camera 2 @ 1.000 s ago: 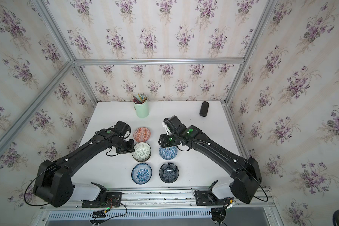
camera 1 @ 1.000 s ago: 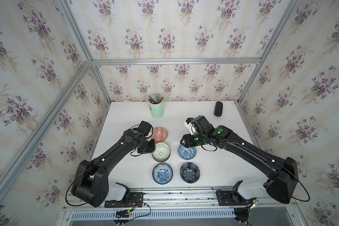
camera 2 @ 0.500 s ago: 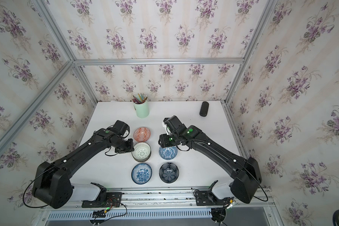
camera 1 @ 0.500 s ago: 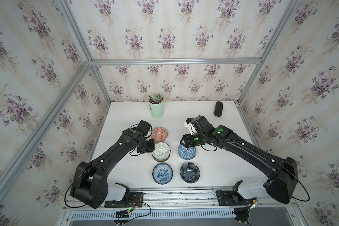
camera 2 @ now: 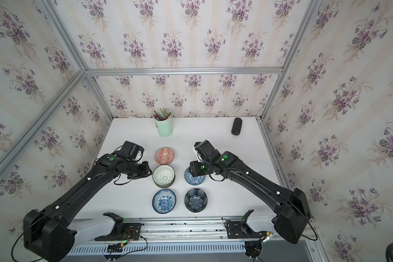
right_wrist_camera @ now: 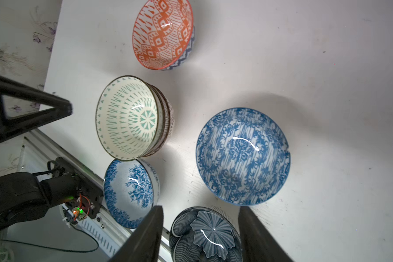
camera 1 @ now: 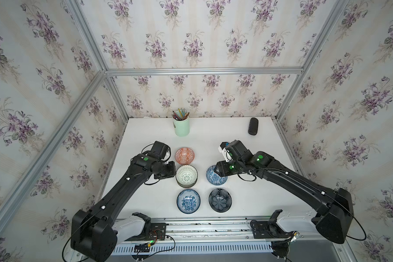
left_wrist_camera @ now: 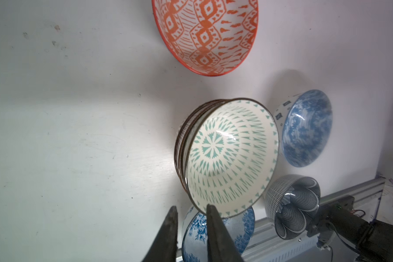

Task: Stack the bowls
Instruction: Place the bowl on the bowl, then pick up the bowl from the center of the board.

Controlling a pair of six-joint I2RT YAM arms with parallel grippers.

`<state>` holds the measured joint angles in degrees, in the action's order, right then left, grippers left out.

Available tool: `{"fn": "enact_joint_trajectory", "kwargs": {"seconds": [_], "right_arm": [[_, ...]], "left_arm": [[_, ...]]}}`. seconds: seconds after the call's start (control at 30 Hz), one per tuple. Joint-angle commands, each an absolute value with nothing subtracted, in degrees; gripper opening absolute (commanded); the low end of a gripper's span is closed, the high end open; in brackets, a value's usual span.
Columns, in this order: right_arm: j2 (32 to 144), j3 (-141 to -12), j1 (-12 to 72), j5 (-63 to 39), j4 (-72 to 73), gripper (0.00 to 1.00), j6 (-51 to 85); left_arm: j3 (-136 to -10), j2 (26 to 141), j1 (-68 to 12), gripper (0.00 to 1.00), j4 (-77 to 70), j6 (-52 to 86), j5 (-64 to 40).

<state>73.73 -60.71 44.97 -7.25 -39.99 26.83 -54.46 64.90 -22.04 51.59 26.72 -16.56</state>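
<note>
left tool (left_wrist_camera: 192,236) beside green-lattice bowl (left_wrist_camera: 232,156) rim, right tool (right_wrist_camera: 200,236) over blue-white bowl (right_wrist_camera: 243,156)

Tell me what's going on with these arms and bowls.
Two robot arms are stacking bowls. The green-patterned bowl tops a small stack in the middle. The left gripper sits beside it, fingers slightly apart and empty. The right gripper hangs open at the blue damask bowl, holding nothing. The orange bowl, blue floral bowl and dark petal bowl stand apart on the table.
</note>
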Motion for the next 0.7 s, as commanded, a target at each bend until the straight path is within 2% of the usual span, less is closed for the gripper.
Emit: {"fn": "enact_joint_trajectory", "kwargs": {"seconds": [0.0,0.3,0.67], "right_arm": [[70.61,-55.47,45.00,-6.18,-40.38,0.54,29.20],[60.33,-39.18,45.18,-12.16,-35.84,0.45,34.02],[60.00,-34.37,46.91,-12.64,-33.29,0.37,36.16]], "left_arm": [[-52.62,60.11,-22.02,0.28,55.05,27.83,-18.74],[-47.22,47.07,-22.68,0.30,55.98,33.34,-20.22],[-46.62,46.37,-22.68,0.30,57.07,33.46,-20.21]]}}
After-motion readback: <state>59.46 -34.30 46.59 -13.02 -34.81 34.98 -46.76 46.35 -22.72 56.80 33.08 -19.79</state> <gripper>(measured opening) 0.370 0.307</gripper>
